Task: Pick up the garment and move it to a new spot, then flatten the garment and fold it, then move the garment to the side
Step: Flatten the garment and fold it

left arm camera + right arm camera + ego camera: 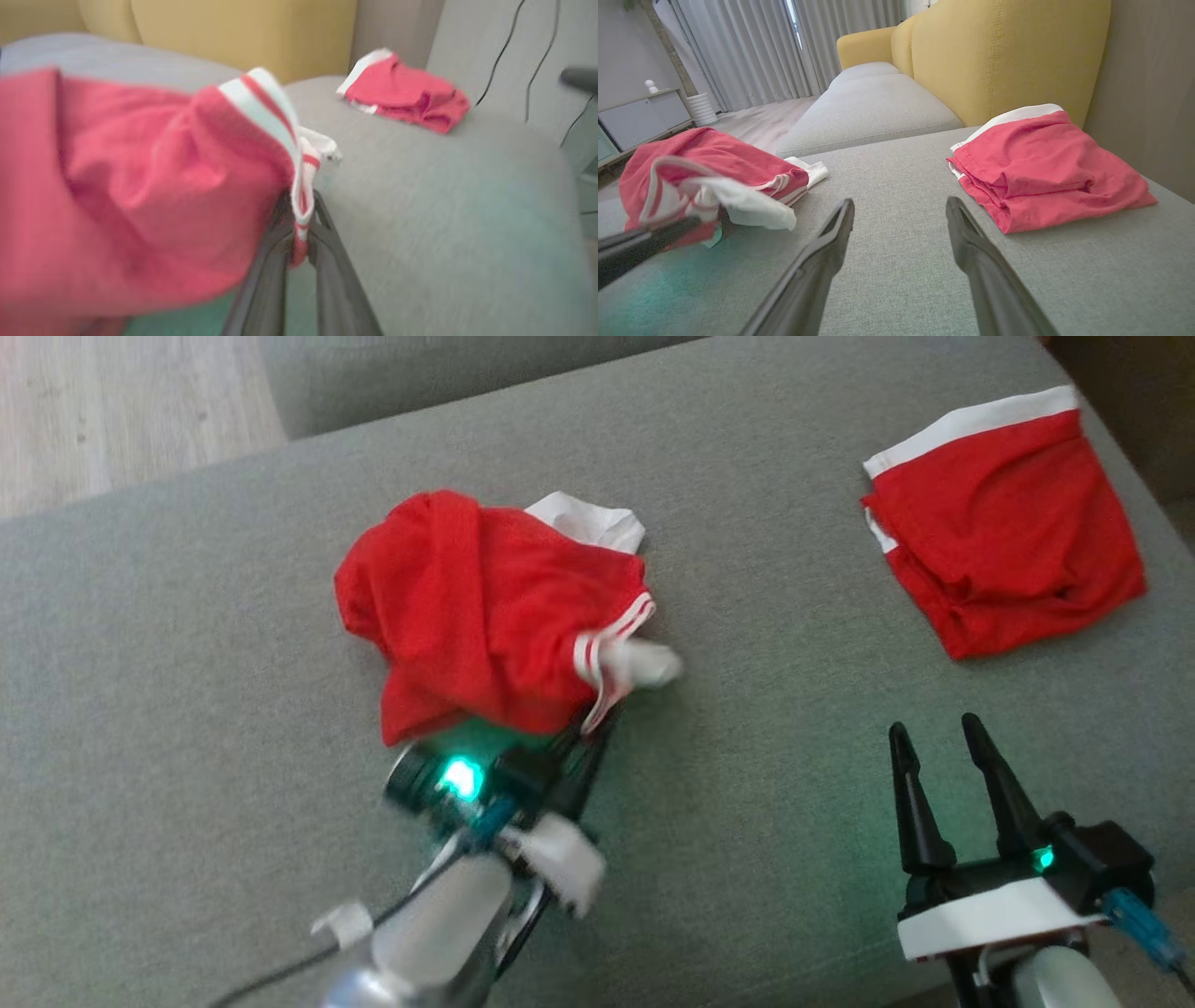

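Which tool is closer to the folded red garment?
Right. The right tool sits open just short of the folded garment; left tool is across the cushion, shut on the crumpled garment.

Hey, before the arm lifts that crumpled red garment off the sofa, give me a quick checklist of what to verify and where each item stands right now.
1. Left end effector shut on the striped hem of the crumpled garment: ok.
2. Bite deep enough to survive a lift: cannot tell, the left wrist view is blurred.
3. Right end effector open and holding nothing: ok.
4. Folded garment lies apart from the crumpled one: ok.
5. Bare sofa cushion between them for a new spot: ok.
6. Crumpled garment flat: not ok, it is bunched.
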### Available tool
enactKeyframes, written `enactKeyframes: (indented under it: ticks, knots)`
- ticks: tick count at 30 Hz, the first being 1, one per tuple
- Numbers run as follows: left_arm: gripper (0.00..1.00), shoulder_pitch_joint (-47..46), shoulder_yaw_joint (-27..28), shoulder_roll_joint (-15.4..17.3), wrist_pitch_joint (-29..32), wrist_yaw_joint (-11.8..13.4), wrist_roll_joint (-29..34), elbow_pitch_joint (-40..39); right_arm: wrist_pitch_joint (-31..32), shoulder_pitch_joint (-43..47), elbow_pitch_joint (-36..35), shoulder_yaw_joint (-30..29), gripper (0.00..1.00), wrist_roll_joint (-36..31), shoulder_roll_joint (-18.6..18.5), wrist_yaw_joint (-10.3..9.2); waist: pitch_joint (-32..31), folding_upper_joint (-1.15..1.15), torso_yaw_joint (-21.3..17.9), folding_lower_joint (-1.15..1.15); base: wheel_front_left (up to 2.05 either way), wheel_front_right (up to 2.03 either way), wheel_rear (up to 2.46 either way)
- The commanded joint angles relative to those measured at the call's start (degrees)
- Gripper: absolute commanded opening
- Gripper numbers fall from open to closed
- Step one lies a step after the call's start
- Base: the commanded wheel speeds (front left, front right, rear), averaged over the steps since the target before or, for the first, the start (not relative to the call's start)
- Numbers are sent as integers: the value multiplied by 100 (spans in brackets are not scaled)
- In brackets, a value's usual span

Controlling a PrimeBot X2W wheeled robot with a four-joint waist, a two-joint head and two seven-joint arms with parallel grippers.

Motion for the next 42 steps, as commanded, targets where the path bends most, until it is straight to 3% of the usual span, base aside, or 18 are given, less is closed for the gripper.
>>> enactKeyframes:
  ticks: [1,8,13,19,23,31,35,40,41,42]
  knots:
    - [0,-571,34,12,-57,-95,-161,-463,-32,-89,-122,146,100,38,11,40,-129,0,-83,0,0,0,0]
    - [0,-2171,115,12,243,-380,-865,-1297,-32,-23,-37,233,100,53,121,40,-467,0,-349,0,0,0,0]
    - [0,-3562,660,66,413,-602,-1223,-1317,-32,102,-9,201,100,45,163,40,-652,0,-410,0,0,0,0]
    - [0,-4117,1208,204,557,-631,-1666,-1045,-32,262,-55,24,100,14,184,40,-743,0,-224,0,0,0,0]
    - [0,-3448,1285,422,617,-533,-1859,-865,-32,278,-103,-29,100,-5,201,40,-694,0,-9,0,0,0,0]
    - [0,-493,1482,961,235,-187,-2419,-652,-32,299,-163,-135,100,-63,158,40,-559,0,341,0,0,0,0]
    - [0,744,1638,907,88,-37,-2754,-620,-32,366,-190,-233,100,-70,98,40,-539,0,536,0,0,0,0]
    - [2,1498,1724,701,-36,106,-2794,-805,-32,454,-177,-191,100,-97,54,40,-607,0,801,0,0,0,0]
    - [31,1551,1723,686,-45,135,-2754,-844,-32,458,-178,-176,100,-99,49,40,-622,0,836,0,0,0,0]
    - [100,1588,1710,691,-52,184,-2681,-882,-32,460,-176,-155,100,-103,41,40,-637,0,861,0,0,0,0]
